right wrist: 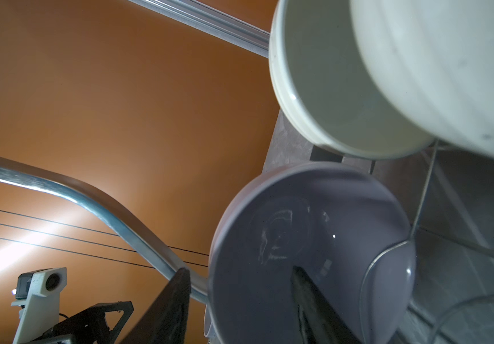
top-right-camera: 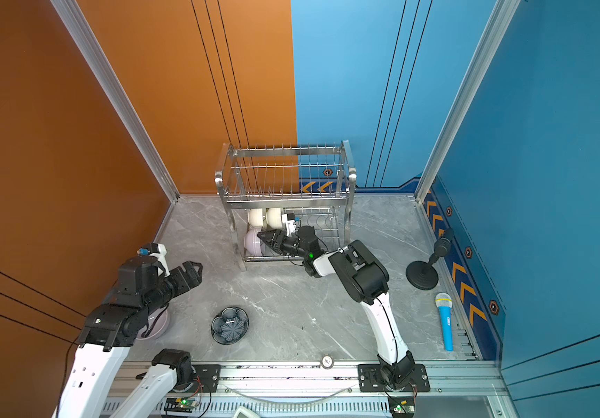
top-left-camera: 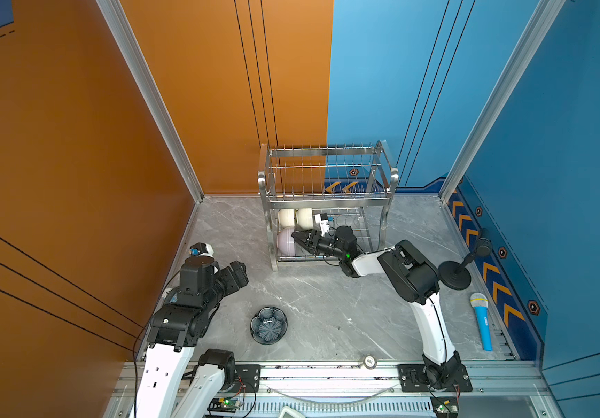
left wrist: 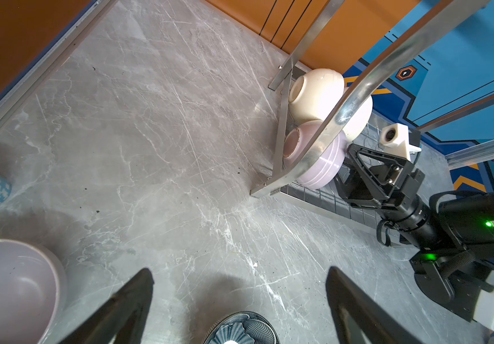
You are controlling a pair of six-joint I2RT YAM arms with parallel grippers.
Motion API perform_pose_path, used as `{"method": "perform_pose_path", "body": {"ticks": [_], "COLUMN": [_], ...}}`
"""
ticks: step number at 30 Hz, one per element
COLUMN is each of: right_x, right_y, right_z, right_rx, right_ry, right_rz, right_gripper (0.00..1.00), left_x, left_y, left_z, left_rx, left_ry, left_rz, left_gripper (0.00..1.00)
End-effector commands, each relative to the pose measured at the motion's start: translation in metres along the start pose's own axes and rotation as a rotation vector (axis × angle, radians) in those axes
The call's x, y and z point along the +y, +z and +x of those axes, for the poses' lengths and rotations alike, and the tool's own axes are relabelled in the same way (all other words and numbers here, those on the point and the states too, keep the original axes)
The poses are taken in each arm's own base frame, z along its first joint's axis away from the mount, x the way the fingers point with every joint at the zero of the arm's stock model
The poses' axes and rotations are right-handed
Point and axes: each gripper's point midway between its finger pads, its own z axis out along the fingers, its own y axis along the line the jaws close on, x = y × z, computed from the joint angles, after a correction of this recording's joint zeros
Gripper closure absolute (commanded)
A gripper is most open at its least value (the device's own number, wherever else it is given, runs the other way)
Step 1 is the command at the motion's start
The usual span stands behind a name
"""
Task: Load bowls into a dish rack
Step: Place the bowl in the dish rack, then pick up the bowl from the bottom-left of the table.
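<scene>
R gripper point(top-left-camera: 295, 237) part-open, jaws straddling the lilac bowl point(top-left-camera: 284, 241) rim without pinching. Bowl stands in dish rack point(top-left-camera: 327, 197) lower tier, two cream bowls point(top-left-camera: 286, 217) just beyond the gripper. L gripper point(top-left-camera: 240, 271) wide open, empty; blue-grey bowl point(top-left-camera: 268, 324) on table point(top-left-camera: 327, 307) near it.

**Marble worktop boxed in orange and blue**

A grey, white-veined marble worktop point(top-left-camera: 327, 307) sits between tall panels. An orange wall point(top-left-camera: 56, 144) lines its left edge and half the far edge, and blue walls point(top-left-camera: 381, 72) cover the rest. Aluminium posts point(top-left-camera: 150, 90) rise at the far corners. A chevron strip point(top-left-camera: 497, 286) follows the right edge. The light is even.
</scene>
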Motion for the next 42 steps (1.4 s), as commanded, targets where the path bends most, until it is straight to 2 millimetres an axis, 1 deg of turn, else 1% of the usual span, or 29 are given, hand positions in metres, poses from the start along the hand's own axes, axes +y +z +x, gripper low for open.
{"method": "perform_pose_path", "body": {"ticks": [1,5,8,11,12,14,18,21,28,33,42], "right_x": [0.021,0.027,0.030,0.033,0.033,0.042,0.043,0.043,0.034,0.027,0.023], "right_y": [-0.007,-0.012,-0.019,-0.028,-0.030,-0.035,-0.043,-0.049,-0.062,-0.069,-0.075], "right_z": [-0.006,-0.010,-0.012,-0.014,-0.013,-0.013,-0.007,-0.003,0.008,0.013,0.015], "right_rx": [0.002,-0.004,-0.012,-0.026,-0.024,-0.020,0.008,0.027,0.059,0.076,0.090], "right_ry": [-0.049,-0.059,-0.068,-0.095,-0.104,-0.137,-0.184,-0.208,-0.218,-0.209,-0.218], "right_rz": [-0.040,-0.043,-0.035,-0.018,-0.007,0.006,0.060,0.090,0.153,0.191,0.240], "right_gripper": [0.43,0.43,0.43,0.42,0.43,0.42,0.42,0.42,0.43,0.43,0.43], "left_x": [0.008,0.015,0.026,0.044,0.050,0.060,0.084,0.098,0.130,0.152,0.180], "left_y": [0.002,0.003,0.003,0.002,0.001,0.001,-0.003,-0.009,-0.029,-0.040,-0.037], "left_z": [0.000,0.000,0.000,0.004,0.005,0.008,0.016,0.020,0.030,0.043,0.073], "left_rx": [-0.013,-0.021,-0.020,-0.013,-0.009,0.006,0.023,0.022,-0.011,-0.022,0.066], "left_ry": [-0.027,-0.054,-0.085,-0.132,-0.147,-0.176,-0.258,-0.316,-0.428,-0.527,-0.692], "left_rz": [-0.031,-0.068,-0.127,-0.224,-0.255,-0.310,-0.437,-0.510,-0.671,-0.774,-0.889], "left_gripper": [0.09,0.10,0.12,0.13,0.17,0.18,0.20,0.22,0.24,0.27,0.27]}}
